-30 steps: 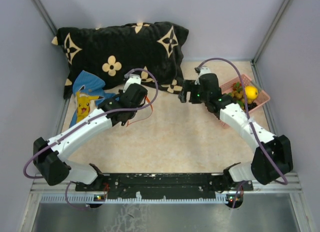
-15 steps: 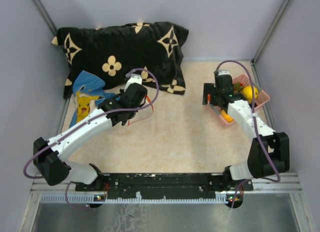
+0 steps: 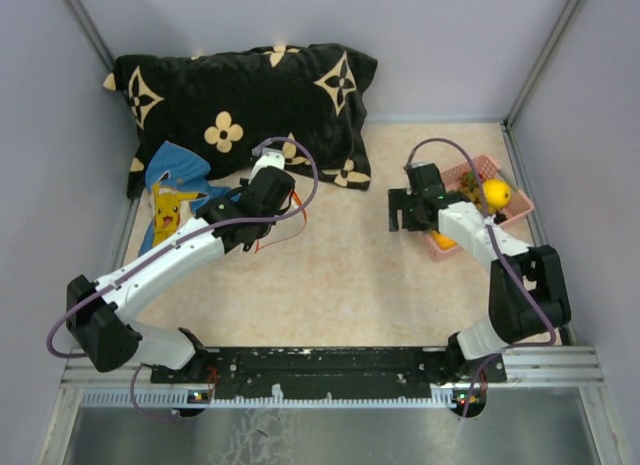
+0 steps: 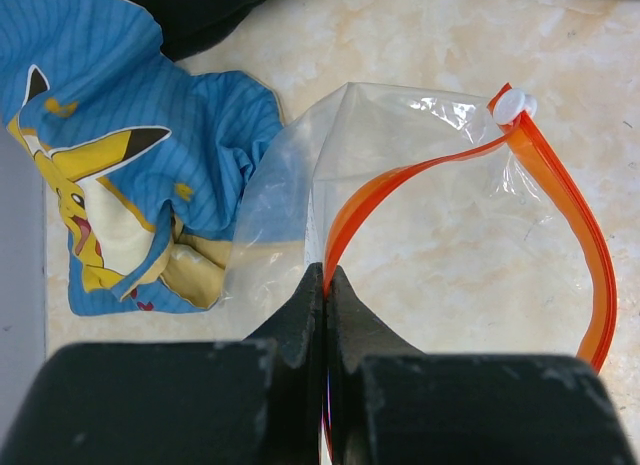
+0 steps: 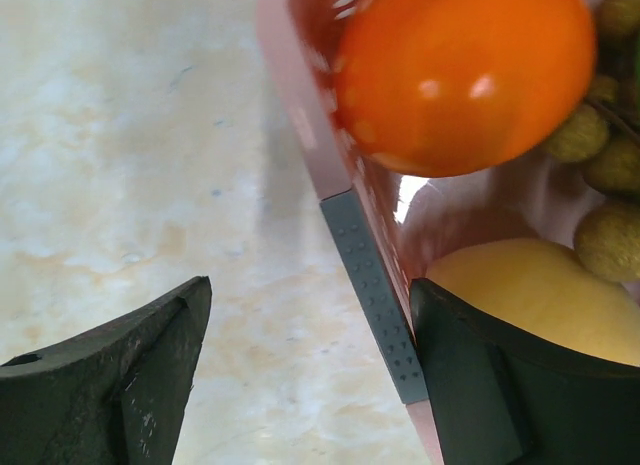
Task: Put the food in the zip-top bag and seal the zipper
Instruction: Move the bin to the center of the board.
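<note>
Food-fetching step: clear crinkly zip-top bag (image 4: 385, 120), centre frame, pinched at its orange-red zipper strip (image 4: 420, 165) by closed left gripper (image 4: 326, 285); right gripper (image 5: 310, 375) spread wide astride pink basket (image 5: 290, 75) wall; basket wall to be grasped next.

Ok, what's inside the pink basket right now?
An orange citrus, a yellow lemon and some brownish-tan balls lie in the pink basket. The right arm covers part from above; more may be hidden.
</note>
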